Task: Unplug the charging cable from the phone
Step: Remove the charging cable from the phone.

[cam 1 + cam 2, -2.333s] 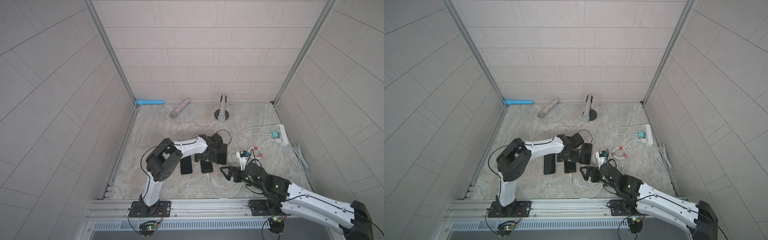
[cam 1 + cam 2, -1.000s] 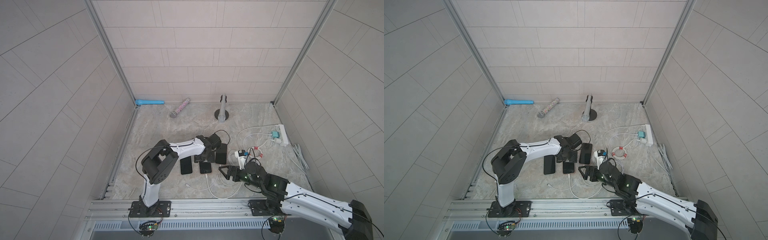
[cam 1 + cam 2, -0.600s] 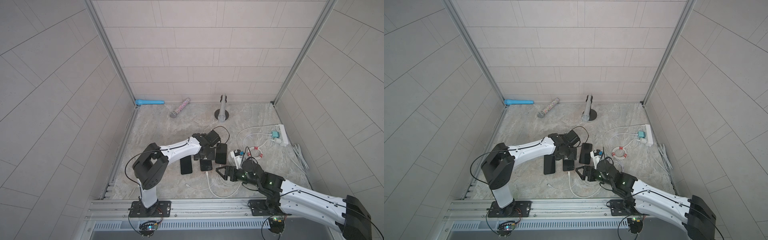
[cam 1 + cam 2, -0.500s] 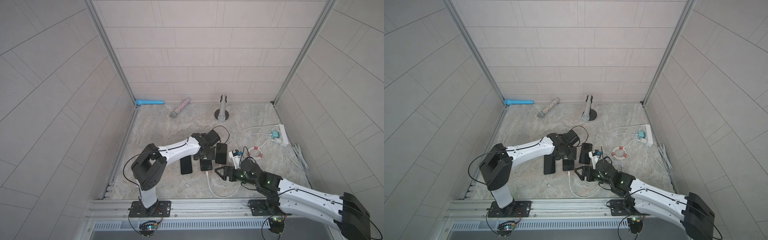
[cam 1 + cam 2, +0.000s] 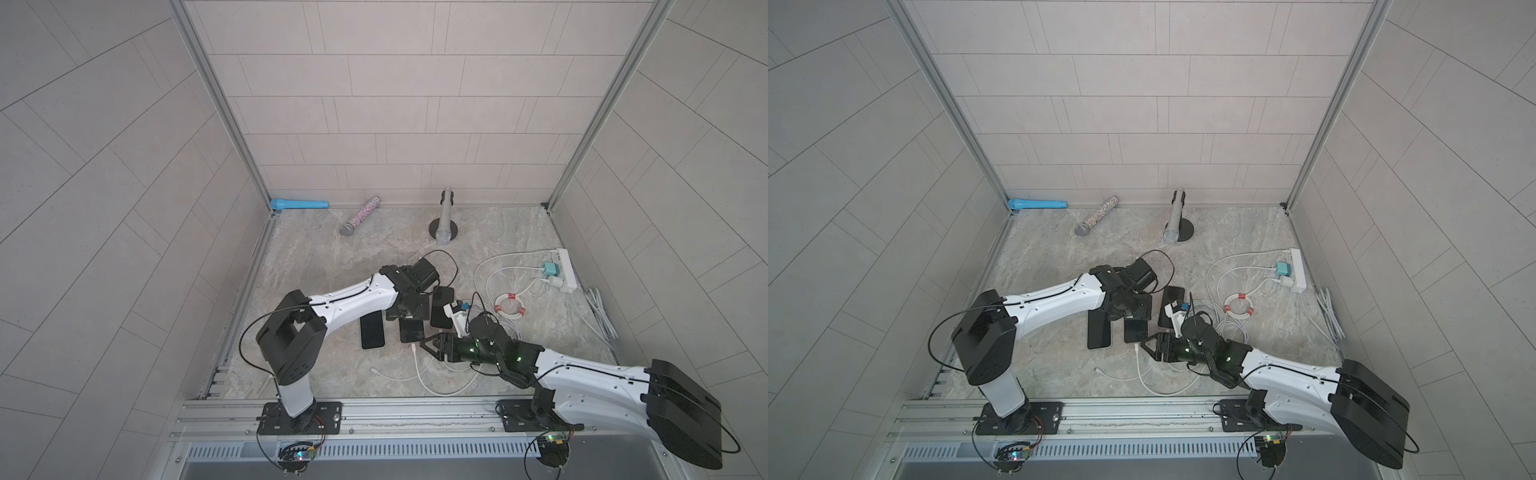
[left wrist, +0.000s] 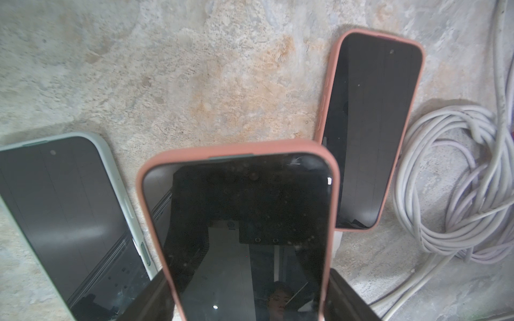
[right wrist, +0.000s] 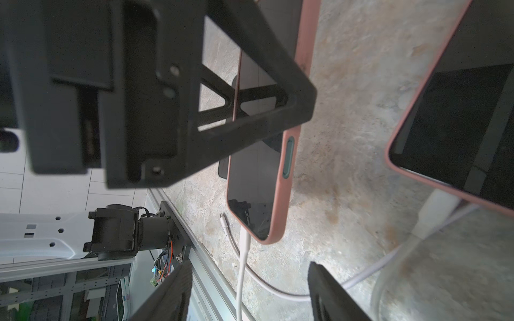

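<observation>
Marbled stone floor (image 7: 347,125), pink-cased dark-screened phone (image 7: 261,189), white cable (image 7: 241,266) plugged in

No text, brand, number or sign can be read in any view. The phone (image 6: 244,236) in the salmon case shows a dark screen, no logo legible. Any marking on the power strip (image 5: 568,272) is too small to read.
</observation>
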Robot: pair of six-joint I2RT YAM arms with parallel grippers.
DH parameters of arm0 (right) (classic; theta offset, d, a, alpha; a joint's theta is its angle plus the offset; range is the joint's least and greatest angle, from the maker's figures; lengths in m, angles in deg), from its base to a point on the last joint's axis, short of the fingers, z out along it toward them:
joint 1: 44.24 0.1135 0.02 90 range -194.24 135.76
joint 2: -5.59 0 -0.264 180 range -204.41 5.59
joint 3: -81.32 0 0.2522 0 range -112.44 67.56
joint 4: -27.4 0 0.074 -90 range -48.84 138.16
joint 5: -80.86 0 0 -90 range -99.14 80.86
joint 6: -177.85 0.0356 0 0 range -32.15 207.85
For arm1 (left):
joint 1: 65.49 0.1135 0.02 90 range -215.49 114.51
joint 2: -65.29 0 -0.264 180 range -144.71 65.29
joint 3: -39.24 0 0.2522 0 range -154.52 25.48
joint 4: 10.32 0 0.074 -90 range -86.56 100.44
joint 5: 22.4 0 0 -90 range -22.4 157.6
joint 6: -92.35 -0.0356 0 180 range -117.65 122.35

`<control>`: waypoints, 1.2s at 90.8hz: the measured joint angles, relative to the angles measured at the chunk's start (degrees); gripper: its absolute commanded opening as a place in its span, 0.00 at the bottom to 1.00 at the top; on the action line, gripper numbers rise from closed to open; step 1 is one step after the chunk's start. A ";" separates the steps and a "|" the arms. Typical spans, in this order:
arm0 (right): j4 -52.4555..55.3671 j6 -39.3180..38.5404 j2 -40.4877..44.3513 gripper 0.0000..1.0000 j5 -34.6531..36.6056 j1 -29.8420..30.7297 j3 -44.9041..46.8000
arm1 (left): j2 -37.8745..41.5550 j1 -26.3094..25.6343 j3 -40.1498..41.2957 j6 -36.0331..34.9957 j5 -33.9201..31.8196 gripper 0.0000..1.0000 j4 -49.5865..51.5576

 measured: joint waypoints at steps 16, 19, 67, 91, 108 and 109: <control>-4.22 0.76 -3.50 0.59 -1.70 0.15 0.70 | 0.00 0.00 -0.24 -0.02 0.31 0.00 0.28; -4.87 0.94 -4.28 0.57 -2.14 0.20 0.74 | 0.00 0.00 -0.39 -0.02 0.39 0.00 0.37; -14.73 3.17 -14.08 0.32 -4.55 2.05 0.63 | 0.00 0.00 -1.40 -0.02 1.31 0.00 0.59; -15.69 3.39 -14.38 0.23 -4.57 2.05 0.61 | 0.00 0.00 -1.40 -0.02 1.51 0.00 0.59; -16.70 3.48 -14.38 0.16 -4.59 2.05 0.61 | 0.00 0.00 -1.40 -0.02 1.55 0.00 0.59; -16.68 3.52 -14.38 0.16 -4.59 2.05 0.61 | 0.00 0.00 -1.40 -0.02 1.55 0.00 0.59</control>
